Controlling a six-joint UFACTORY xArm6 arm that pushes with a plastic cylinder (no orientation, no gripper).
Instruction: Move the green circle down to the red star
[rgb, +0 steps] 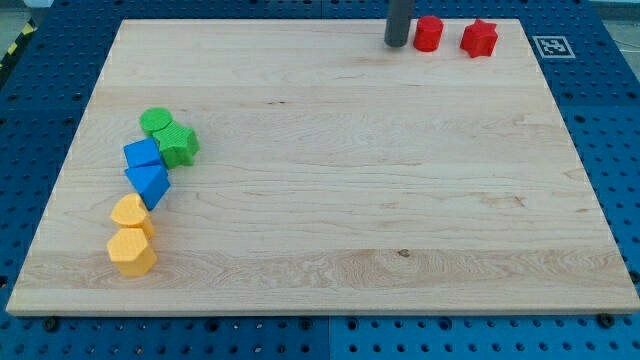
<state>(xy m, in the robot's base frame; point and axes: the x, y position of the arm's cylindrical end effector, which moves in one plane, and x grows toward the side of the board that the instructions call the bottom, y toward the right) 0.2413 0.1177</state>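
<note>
So in the camera view there's a pale wooden board (330, 160) sitting on a blue pegboard table (40, 90), and my tip (397, 44) is way up at the view's top edge, just to the view's left of the red cylinder (428, 33), close beside it though I can't tell if it's actually touching. No gripper on this thing, it's just a dark rod, so there's nothing to open or close. The red star (479, 38) sits just to the view's right of the red cylinder, a small gap between them, both near the board's top edge. The green circle (155, 122) is well apart from all that, over on the view's left side of the board, at the top of a little column of blocks. Right against it on its lower right is a green star (178, 144). Below those come a blue cube (142, 154) and then a blue triangle (149, 183), touching each other, and under them a yellow heart (130, 213) and a yellow hexagon-ish block (132, 252) at the bottom of the column. There's a small black-and-white marker tag (552, 46) off the board's top right corner.
</note>
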